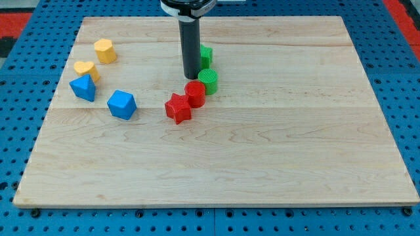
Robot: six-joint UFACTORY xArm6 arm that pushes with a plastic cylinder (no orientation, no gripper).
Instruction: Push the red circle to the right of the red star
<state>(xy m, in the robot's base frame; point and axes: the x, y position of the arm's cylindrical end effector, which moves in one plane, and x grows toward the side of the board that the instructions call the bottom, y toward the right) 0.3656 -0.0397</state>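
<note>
The red circle (pixel 195 93) sits just up and right of the red star (pixel 178 108), touching it. My tip (pixel 191 77) rests on the board right above the red circle, at its upper edge. A green circle (pixel 208 80) stands right of my tip and touches the red circle's upper right. Another green block (pixel 206 55) is partly hidden behind the rod.
At the view's left stand a yellow hexagon block (pixel 104 50), a yellow heart (pixel 86 69), a blue triangle-like block (pixel 83 87) and a blue hexagon-like block (pixel 122 104). The wooden board (pixel 275 144) lies on a blue pegboard table.
</note>
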